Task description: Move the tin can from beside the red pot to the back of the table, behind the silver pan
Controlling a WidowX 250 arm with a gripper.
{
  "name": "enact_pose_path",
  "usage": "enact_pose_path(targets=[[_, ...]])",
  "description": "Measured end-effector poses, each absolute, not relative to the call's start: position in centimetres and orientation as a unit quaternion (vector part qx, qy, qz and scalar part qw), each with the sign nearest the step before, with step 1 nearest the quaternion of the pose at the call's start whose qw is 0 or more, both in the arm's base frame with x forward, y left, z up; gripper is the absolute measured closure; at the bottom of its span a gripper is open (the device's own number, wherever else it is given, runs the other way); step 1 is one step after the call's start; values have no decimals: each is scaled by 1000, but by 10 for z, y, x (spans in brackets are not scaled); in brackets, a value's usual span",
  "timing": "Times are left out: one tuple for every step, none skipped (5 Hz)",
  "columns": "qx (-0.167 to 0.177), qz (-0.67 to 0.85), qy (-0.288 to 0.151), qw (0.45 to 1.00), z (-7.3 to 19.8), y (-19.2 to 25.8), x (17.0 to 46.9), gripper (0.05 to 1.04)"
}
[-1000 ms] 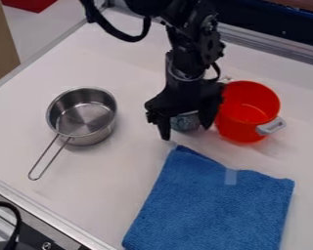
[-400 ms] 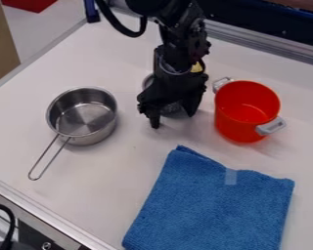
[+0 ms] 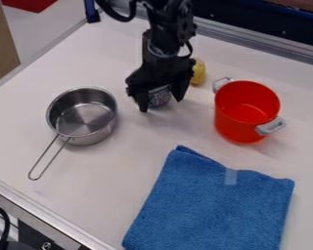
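Close by hand (image 3: 162, 104), yellow object (image 3: 198, 72)

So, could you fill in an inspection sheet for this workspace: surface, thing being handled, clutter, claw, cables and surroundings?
Surface: pale tabletop; spills, nothing seen.
Thing being handled: can, between the claw's two fingers; most of it hidden.
Clutter: saucepan to the left; red pot to the right; yellow object behind, partly hidden; folded blue cloth in front.
Claw: pointing down, around the can.
Cables: black cable by the arm; another black cable, lower left corner.
Surroundings: metal rail along the back; brown panel, upper left.
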State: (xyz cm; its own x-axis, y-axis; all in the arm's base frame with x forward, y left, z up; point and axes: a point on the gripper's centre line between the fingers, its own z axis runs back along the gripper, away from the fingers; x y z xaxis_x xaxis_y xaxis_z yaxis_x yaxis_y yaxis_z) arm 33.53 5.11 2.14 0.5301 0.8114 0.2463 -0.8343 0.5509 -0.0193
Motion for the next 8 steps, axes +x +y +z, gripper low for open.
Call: enact_pose_path(targets=[[70,467,-110,874,20,64,340,83],[92,456,-116,878,16,77,351,83],[102,452,-126,877,13,82,357,83],[97,464,-130,871,19,87,364,83],[99,468,-133,868,16,91,369,83],[95,473,-139,865,18,95,373,83],[90,477,-129,865,14,95,368,83],[73,483,-138,861,26,95,359,83]])
